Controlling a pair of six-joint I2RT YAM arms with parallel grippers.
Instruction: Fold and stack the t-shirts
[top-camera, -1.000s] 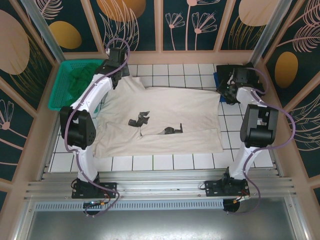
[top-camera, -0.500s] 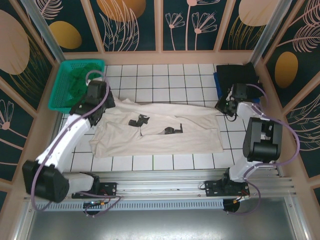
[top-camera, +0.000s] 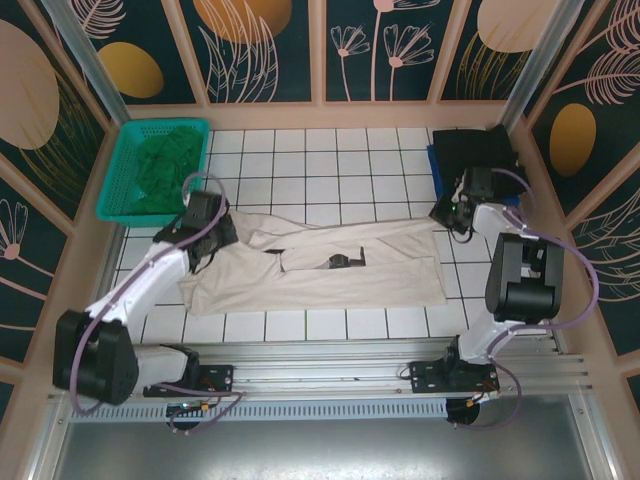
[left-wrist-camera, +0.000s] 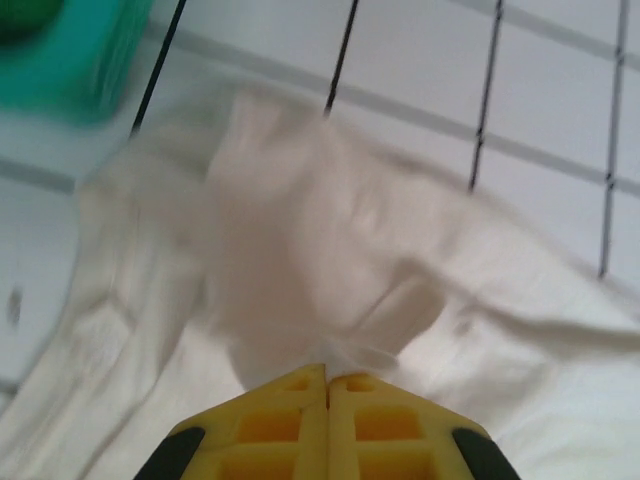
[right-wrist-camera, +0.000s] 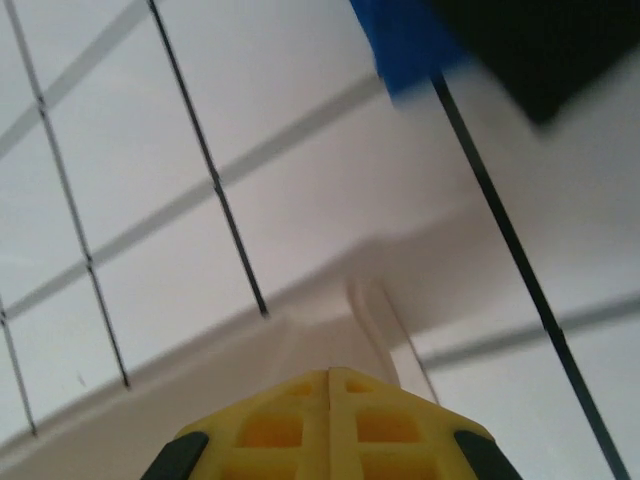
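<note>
Two grippers hold the cream t-shirt (top-camera: 330, 280): our left gripper (left-wrist-camera: 327, 372) and our right gripper (right-wrist-camera: 330, 372) each pinch its far edge tight. We have pulled that edge toward us, so the shirt between them now lies half folded on the desk (top-camera: 340, 165).

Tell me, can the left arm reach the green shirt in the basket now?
Probably not yet: the left pincer is shut on the cream shirt. The green shirt lies uncovered in the nearby basket; once freed, likely yes.

left arm (top-camera: 140, 287), right arm (top-camera: 495, 218): white links, black joints | cables (top-camera: 589, 265): purple | jaws: yellow
</note>
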